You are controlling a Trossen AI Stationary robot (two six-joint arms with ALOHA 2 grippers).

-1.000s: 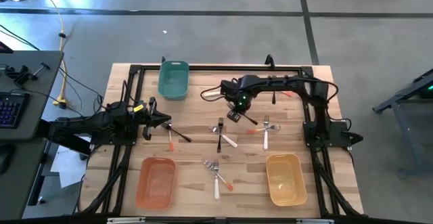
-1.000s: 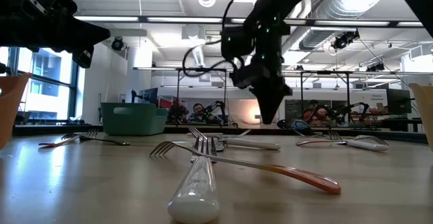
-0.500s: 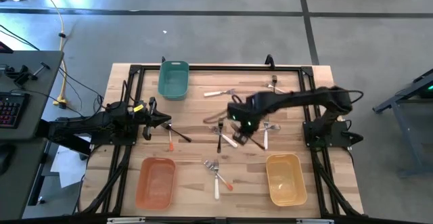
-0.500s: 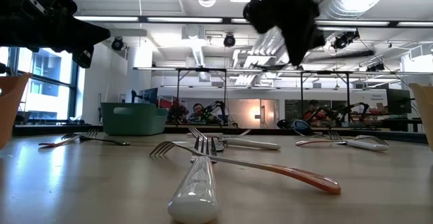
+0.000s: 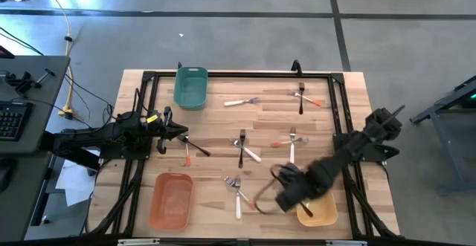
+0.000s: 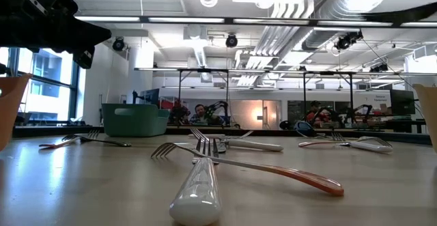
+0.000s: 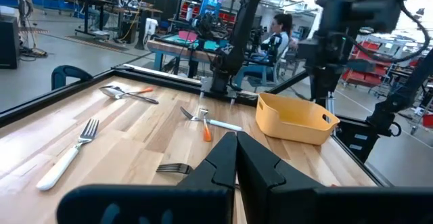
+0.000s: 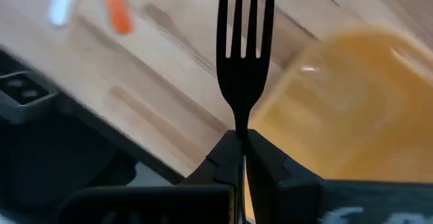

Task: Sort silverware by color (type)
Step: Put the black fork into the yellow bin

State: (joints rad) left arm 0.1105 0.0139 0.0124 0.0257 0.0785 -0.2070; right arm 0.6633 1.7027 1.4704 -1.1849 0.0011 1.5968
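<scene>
Both arms are showing as dark, nearly black machines built from slim jointed links. The left arm (image 5: 111, 138) is wearing a small yellow tag near its wrist, and a thin dark cable is running along its links. The right arm (image 5: 349, 151) is looking bulkier at its joints, with a loop of dark cable arching out beside its wrist. The left gripper (image 7: 236, 163) is presenting two matte black fingers (image 7: 218, 164), wedge-shaped and tapering to a narrow ridge, rising from a broad rounded black body. The right gripper (image 8: 241, 158) is showing the same black angular fingers (image 8: 223, 162) above a smooth dark housing.
</scene>
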